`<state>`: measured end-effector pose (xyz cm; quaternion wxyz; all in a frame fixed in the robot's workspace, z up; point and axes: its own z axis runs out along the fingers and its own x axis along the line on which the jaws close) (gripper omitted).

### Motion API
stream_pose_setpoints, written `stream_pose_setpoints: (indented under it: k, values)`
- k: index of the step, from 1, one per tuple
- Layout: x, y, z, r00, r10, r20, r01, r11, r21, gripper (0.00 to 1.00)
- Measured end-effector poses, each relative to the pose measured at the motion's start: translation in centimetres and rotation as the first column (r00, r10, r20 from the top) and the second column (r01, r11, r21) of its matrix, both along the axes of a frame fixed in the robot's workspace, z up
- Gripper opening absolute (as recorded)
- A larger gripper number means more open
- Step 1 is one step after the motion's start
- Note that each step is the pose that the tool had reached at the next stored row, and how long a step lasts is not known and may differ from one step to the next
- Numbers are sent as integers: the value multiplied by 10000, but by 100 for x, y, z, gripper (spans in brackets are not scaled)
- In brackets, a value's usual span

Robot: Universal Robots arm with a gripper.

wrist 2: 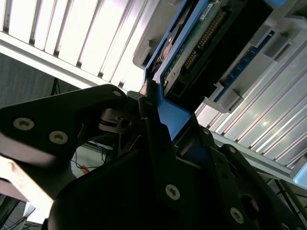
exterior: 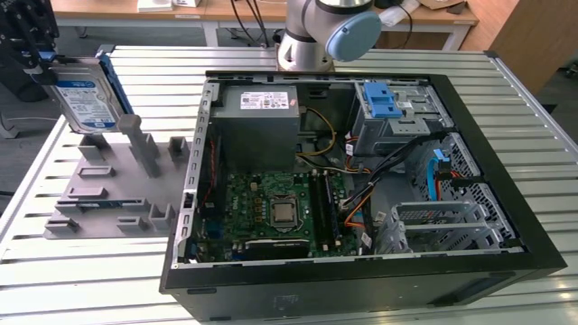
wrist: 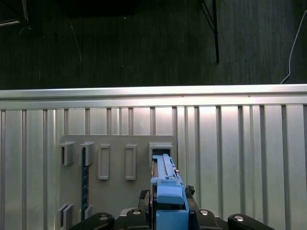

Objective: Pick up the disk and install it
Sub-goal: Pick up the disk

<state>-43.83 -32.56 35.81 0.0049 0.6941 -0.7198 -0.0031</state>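
In the exterior view, a black robot gripper [exterior: 34, 51] is closed on the top edge of the disk [exterior: 86, 101], a flat silver metal hard drive with a white-and-blue label and a blue plastic frame along its edges. The disk hangs upright straight below the gripper. Just under it lies a flat grey plastic fixture plate [exterior: 108, 196] with raised slots and posts, and the drive seems to be lifted out of it, though its lower edge is close to one post. Well away from the gripper, on the far side of that plate, a large black open computer case [exterior: 343, 294] lies on a slatted silver metal table [exterior: 72, 284]. A grey metal drive bay with a blue plastic latch [exterior: 384, 101] sits at the open top of the case. In the second wrist view, the gripper [wrist 2: 160, 120] has its jaws drawn in tight on the blue frame, and the disk [wrist 2: 206, 38] reaches away from it, showing its green circuit-board side. In the first wrist view, the disk [wrist: 168, 187] is seen edge-on, clamped in the gripper [wrist: 169, 206], with the fixture plate [wrist: 115, 191] and table [wrist: 240, 158] beneath. By this showing the pick-up looks done, while the installing is left: the drive is far from the case.
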Motion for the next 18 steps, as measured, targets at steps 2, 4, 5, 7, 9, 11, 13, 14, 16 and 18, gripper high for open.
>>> stream_pose_setpoints:
  k: [2, 4, 5, 7, 9, 11, 13, 14, 16, 18]
  values:
    - [0, 0, 0, 10000, 0, 0, 0, 10000, 2, 36]
    - [0, 0, 0, 10000, 0, 0, 0, 10000, 3, 36]
    - [0, 0, 1, 10000, 0, 0, 0, 10000, 7, 36]
    - [0, -1, 7, 10000, 2, -1, -2, 10000, 61, 36]
    - [0, 0, 11, 10000, 0, 2, 0, 9999, 135, 36]
    - [-1, 1, 18, 10000, -1, 3, 1, 9998, 185, 36]
    - [-1, 0, 30, 10000, -1, 4, 1, 9998, 191, 36]
    - [0, 0, 39, 10000, 0, 2, 0, 9998, 191, 36]
    - [0, 0, 56, 10000, 0, 3, 0, 9998, 193, 36]
    - [0, 0, 73, 10000, 0, 3, 0, 9998, 193, 36]
